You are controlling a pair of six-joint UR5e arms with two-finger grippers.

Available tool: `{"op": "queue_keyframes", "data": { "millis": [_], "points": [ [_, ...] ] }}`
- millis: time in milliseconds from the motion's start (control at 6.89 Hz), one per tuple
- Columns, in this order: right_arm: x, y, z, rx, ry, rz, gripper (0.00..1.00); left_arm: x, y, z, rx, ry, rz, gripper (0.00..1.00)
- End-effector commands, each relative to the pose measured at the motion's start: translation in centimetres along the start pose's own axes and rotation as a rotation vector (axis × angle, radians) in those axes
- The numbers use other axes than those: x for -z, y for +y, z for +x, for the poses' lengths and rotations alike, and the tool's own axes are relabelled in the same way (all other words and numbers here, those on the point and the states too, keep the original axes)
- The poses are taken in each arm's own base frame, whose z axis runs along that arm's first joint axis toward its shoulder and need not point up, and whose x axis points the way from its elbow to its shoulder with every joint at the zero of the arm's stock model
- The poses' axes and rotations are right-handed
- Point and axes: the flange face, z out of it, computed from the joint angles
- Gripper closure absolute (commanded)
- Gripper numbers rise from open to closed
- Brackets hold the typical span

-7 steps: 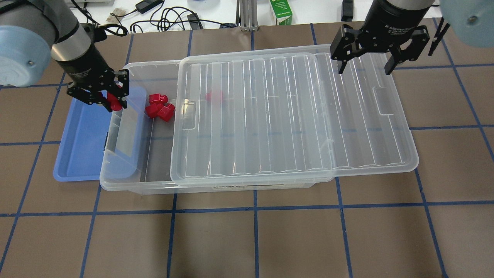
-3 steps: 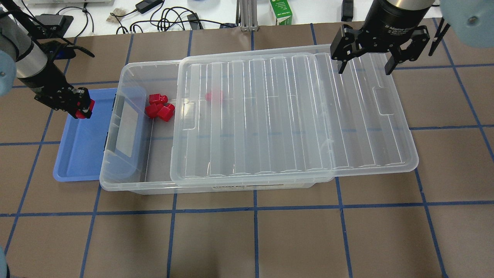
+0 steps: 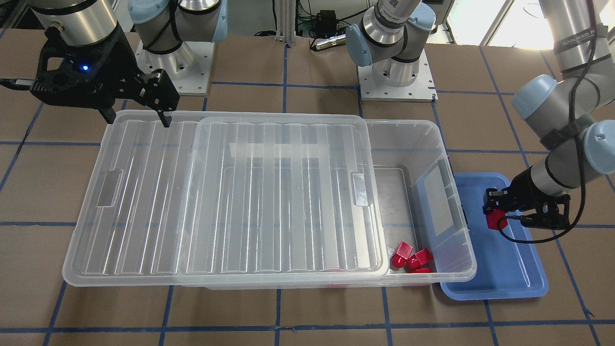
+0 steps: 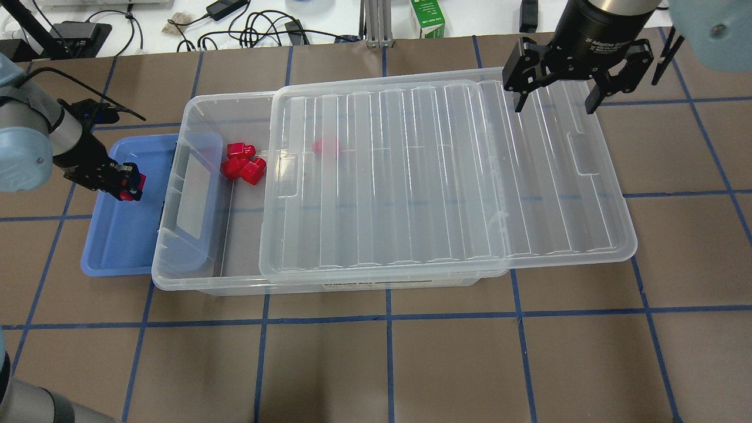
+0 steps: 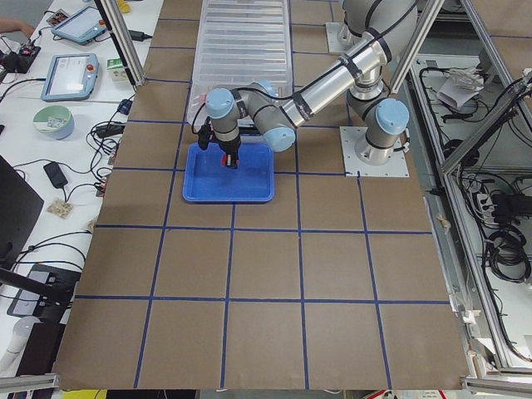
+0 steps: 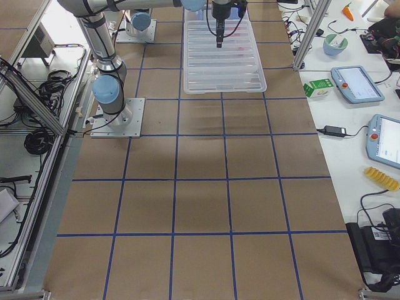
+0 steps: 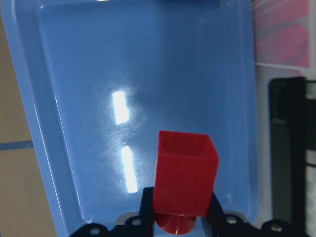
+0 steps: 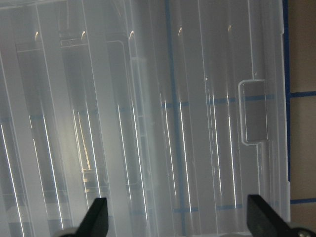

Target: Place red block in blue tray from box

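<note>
Left wrist-mounted view, my left tool [image 7: 181, 213] pinching red block [image 7: 186, 175] over blue tray [image 7: 84, 74], probably not touching, right tool [image 4: 554, 108] spread.

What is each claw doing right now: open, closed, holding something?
Left gripper: closed on the red block, over the blue tray.
Right gripper: open, holding nothing, above the clear lid.
</note>
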Motion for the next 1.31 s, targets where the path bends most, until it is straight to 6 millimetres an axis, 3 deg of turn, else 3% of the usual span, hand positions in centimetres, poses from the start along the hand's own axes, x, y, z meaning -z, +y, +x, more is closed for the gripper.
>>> {"op": "queue_keyframes", "data": {
  "millis": [0,145,290,435,580,725,870,1015,1160],
  "points": [
    [0.1,0.1,0.0,-0.002,-0.004,0.001,0.00,-3.0,-0.4,-0.6,0.006,0.011,-0.022,0.80],
    [0.0,0.0,0.0,0.000,-0.002,0.000,0.00,-4.2,-0.8,-1.0,0.006,0.005,-0.021,0.32],
    [0.0,0.0,0.0,0.000,-0.001,0.000,0.00,-3.1,-0.9,-1.4,0.033,-0.011,-0.009,0.09],
    [0.0,0.0,0.0,0.000,-0.002,0.000,0.00,-1.1,-0.4,-0.6,0.083,-0.009,-0.021,0.03],
    [0.1,0.1,0.0,0.000,-0.004,0.001,0.00,2.8,0.0,0.9,0.143,-0.014,-0.016,0.00],
    [0.0,0.0,0.0,0.000,-0.002,0.000,0.00,9.0,0.1,3.6,0.159,-0.019,-0.022,0.00],
    [0.0,0.0,0.0,0.000,-0.001,0.000,0.00,14.7,-0.6,8.6,0.176,-0.030,-0.029,0.00],
    [-0.1,0.0,0.0,0.000,0.000,-0.003,0.00,19.0,-0.4,15.5,0.148,-0.077,0.021,0.00],
    [0.0,0.0,0.0,0.000,-0.001,0.000,0.00,20.4,0.8,20.7,0.078,-0.172,0.039,0.00]
  ]
}}
